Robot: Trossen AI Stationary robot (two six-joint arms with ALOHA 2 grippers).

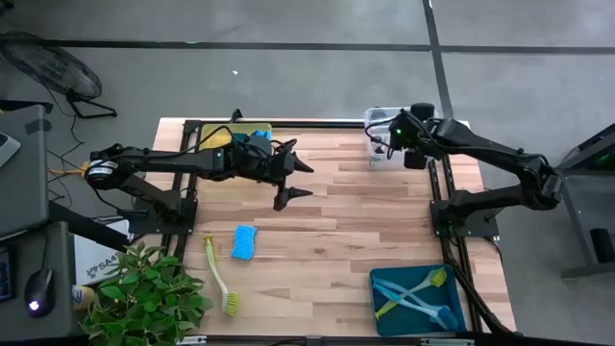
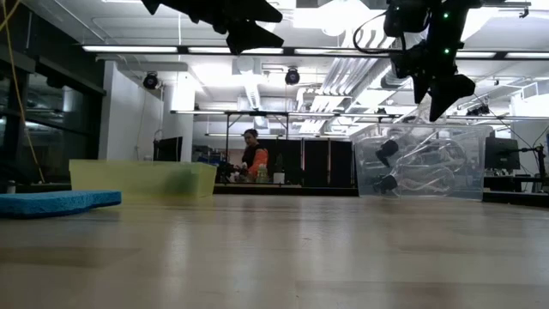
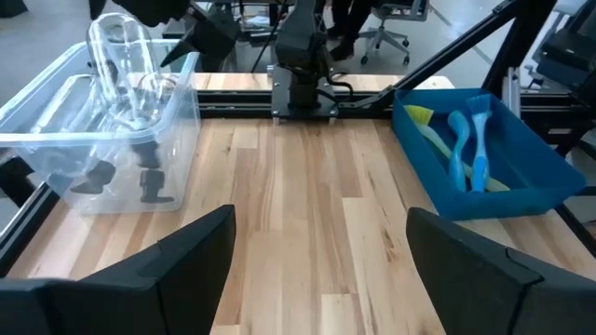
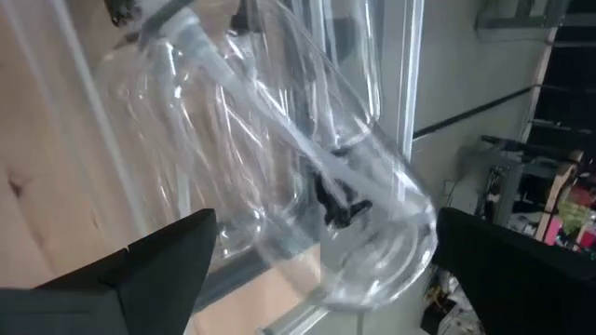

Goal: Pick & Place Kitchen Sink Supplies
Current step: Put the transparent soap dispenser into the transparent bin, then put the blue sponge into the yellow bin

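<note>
While right claw (image 1: 384,144) gapes, bottles (image 3: 130,121) lie below — binned.

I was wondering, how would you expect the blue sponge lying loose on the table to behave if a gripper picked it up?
The blue sponge looks like a flat foam slab, so it probably squashes between the fingers and weighs little. In the low view it lies flat and low, so it seems unlikely to roll or tip. A grip at one end might let the other end droop slightly.

- Left gripper (image 1: 294,180) hangs open above the table centre, empty.
- Right gripper (image 1: 382,142) sits over the clear bin (image 1: 370,120), upper right.
- A blue sponge (image 1: 244,242) and a yellow-green brush (image 1: 220,278) lie lower left.
</note>
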